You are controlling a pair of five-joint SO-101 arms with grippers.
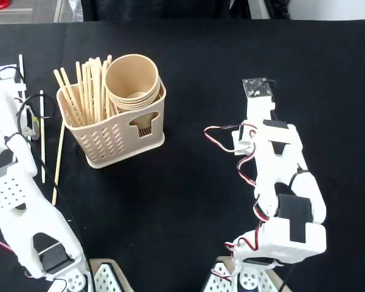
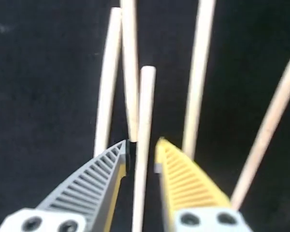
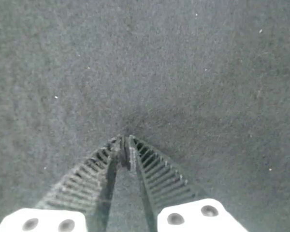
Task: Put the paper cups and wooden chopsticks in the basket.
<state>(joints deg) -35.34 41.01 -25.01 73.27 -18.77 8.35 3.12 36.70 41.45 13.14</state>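
Overall, black tablecloth (image 1: 201,61) beneath basket (image 1: 118,143).

1. Wide bare counter (image 1: 188,194) lies between the basket (image 1: 125,137) and the right arm (image 1: 280,164): open passage.
2. The basket's mouth is crowded by stacked paper cups (image 1: 132,76) and upright chopsticks (image 1: 88,85).
3. Loose chopsticks (image 1: 59,161) clutter the narrow strip between the basket and the left arm (image 1: 12,182).
4. The left gripper (image 2: 142,142) is open around one chopstick (image 2: 146,96), with others close on both sides.
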